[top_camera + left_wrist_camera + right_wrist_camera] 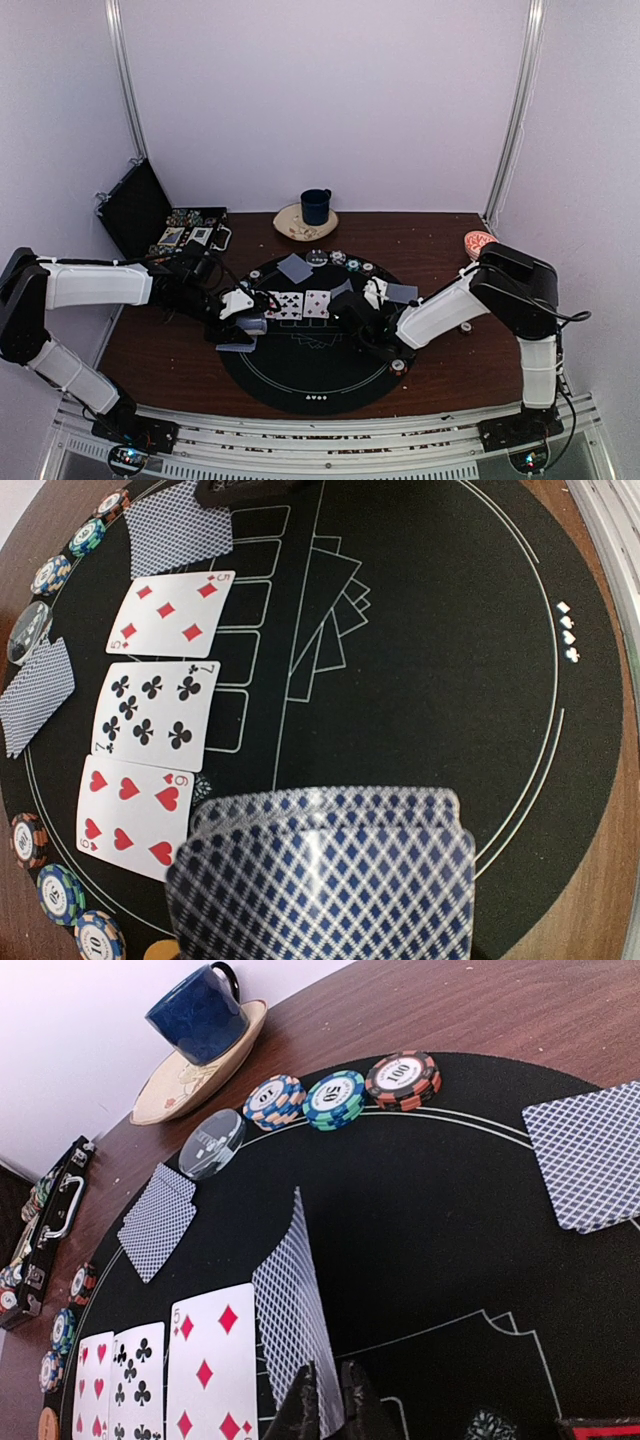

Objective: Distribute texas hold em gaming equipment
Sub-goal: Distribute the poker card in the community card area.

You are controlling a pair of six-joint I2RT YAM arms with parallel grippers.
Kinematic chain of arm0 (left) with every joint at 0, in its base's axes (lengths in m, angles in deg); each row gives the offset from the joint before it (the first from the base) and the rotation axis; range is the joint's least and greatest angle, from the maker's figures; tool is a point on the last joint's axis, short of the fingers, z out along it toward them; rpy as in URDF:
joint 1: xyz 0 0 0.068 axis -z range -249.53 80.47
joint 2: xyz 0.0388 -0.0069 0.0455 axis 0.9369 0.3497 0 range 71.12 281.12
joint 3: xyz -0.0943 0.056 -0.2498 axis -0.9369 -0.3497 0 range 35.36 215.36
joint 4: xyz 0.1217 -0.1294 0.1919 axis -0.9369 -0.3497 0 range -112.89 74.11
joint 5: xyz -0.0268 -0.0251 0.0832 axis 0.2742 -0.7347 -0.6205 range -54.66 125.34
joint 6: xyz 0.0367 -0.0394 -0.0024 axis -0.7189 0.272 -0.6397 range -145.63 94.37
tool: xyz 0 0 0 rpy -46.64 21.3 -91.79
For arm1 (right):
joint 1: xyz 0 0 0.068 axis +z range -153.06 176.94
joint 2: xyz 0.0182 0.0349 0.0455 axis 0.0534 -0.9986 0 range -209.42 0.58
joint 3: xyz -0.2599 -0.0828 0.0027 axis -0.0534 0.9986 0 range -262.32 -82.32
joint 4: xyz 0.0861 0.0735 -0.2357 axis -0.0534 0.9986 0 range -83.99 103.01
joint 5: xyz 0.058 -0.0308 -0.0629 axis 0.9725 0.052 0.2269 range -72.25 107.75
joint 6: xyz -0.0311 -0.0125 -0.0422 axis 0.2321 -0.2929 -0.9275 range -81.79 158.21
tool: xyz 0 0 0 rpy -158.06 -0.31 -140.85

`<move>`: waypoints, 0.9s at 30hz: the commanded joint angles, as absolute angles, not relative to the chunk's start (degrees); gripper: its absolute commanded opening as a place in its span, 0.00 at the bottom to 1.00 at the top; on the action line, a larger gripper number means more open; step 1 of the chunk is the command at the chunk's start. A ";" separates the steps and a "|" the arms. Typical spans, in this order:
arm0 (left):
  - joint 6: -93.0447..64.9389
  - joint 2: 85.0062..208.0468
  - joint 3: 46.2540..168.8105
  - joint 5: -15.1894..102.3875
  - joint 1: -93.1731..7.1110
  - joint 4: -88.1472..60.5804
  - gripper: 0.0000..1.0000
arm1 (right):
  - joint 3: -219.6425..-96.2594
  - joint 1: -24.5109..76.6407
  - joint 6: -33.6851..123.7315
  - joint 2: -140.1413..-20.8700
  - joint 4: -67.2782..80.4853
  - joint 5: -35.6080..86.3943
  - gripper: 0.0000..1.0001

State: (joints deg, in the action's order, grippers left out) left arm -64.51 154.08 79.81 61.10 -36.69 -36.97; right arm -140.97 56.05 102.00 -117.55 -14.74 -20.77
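My left gripper (243, 322) is shut on a deck of grey-blue-backed cards (320, 880), which hides its fingers, over the left of the black round mat (310, 380). Three face-up cards lie in a row: six of hearts (133, 815), seven of clubs (152, 708), five of diamonds (172, 613). My right gripper (328, 1365) is shut on one face-down card (295, 1290), tilted on edge just right of the five of diamonds (212, 1365). Face-down cards lie at the mat's far left (160, 1220) and right (585, 1155). Striped chips (335, 1095) line the far rim.
A clear round disc (212, 1145) lies next to the chips. More chips (60, 890) sit at the mat's left rim. A dark blue mug (316, 206) stands on a saucer behind the mat. A red-patterned bowl (478, 241) is at the far right. An open black case (150, 215) stands at the far left.
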 commanded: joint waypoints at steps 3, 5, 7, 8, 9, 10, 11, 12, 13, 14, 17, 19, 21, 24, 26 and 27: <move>-64.13 153.96 80.71 61.75 -36.74 -35.22 0.35 | -143.82 58.19 102.51 -118.38 -9.05 -24.10 0.19; -64.13 154.07 80.71 61.71 -36.71 -35.22 0.35 | -144.13 58.69 102.82 -117.93 -7.67 -24.95 0.22; -64.13 154.00 80.71 61.70 -36.70 -35.14 0.35 | -144.19 59.09 102.92 -117.68 -7.13 -25.30 0.25; -64.14 153.94 80.71 61.70 -36.74 -35.17 0.35 | -144.15 59.28 102.93 -117.64 -6.98 -25.36 0.27; -64.09 153.92 80.71 61.66 -36.75 -35.14 0.35 | -144.23 59.40 103.00 -117.70 -6.60 -25.24 0.28; -64.12 153.91 80.71 61.74 -36.75 -35.14 0.35 | -144.32 59.53 103.21 -117.65 -6.08 -25.23 0.29; -64.04 153.91 80.71 61.70 -36.70 -35.14 0.35 | -144.41 59.52 103.33 -117.65 -5.53 -25.29 0.30; -64.04 153.91 80.71 61.75 -36.70 -35.20 0.35 | -144.45 59.52 103.33 -117.58 -5.09 -25.54 0.31; -64.04 153.85 80.68 61.79 -36.69 -35.15 0.35 | -144.45 59.54 103.48 -117.51 -4.53 -25.99 0.32; -64.04 153.88 80.71 61.75 -36.72 -35.20 0.35 | -144.39 59.45 103.60 -117.31 -4.02 -26.35 0.33; -63.96 154.00 80.71 61.77 -36.73 -35.21 0.35 | -143.69 59.07 103.47 -116.63 -4.02 -26.61 0.33; -63.95 154.00 80.75 61.72 -36.75 -35.21 0.35 | -143.53 58.13 103.02 -116.35 -4.07 -25.60 0.34; -63.94 153.92 80.72 61.66 -36.73 -35.22 0.35 | -143.03 57.44 102.14 -115.76 -5.20 -23.47 0.40; -63.93 153.87 80.71 61.61 -36.70 -35.20 0.35 | -141.07 56.72 98.80 -113.76 -9.09 -19.78 0.49; -63.91 154.02 80.71 61.61 -36.70 -35.14 0.35 | -141.25 56.73 96.40 -112.16 -9.02 -19.07 0.53; -63.95 154.05 80.71 61.62 -36.72 -35.19 0.35 | -141.79 56.71 95.22 -111.58 -8.45 -18.70 0.56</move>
